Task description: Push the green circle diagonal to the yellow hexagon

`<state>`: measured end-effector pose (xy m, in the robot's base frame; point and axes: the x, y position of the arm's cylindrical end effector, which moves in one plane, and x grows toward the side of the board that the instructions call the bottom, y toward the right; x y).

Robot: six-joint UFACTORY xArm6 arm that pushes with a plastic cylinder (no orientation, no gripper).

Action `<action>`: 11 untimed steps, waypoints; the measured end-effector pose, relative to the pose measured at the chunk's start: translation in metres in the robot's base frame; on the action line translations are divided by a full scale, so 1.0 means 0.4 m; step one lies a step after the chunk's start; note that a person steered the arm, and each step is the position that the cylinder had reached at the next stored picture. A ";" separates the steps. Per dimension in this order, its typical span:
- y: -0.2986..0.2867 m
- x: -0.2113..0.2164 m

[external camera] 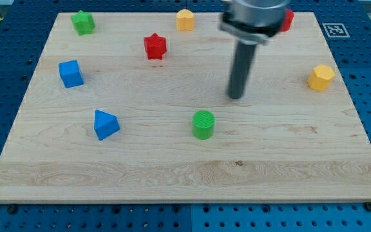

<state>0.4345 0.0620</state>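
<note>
The green circle is a short green cylinder a little below the board's middle. The yellow hexagon sits near the view's right edge of the board. My tip rests on the board above and to the right of the green circle, a short gap away and not touching it. The yellow hexagon is far to the right of my tip.
A wooden board lies on a blue pegboard table. On it are a red star, a green star, a blue cube, a blue triangle, a second yellow block at the top, and a red block partly hidden behind the arm.
</note>
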 end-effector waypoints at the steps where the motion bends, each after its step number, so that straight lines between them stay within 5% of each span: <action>1: -0.026 0.000; 4: -0.192 0.036; 5: -0.221 0.145; 11: -0.115 0.204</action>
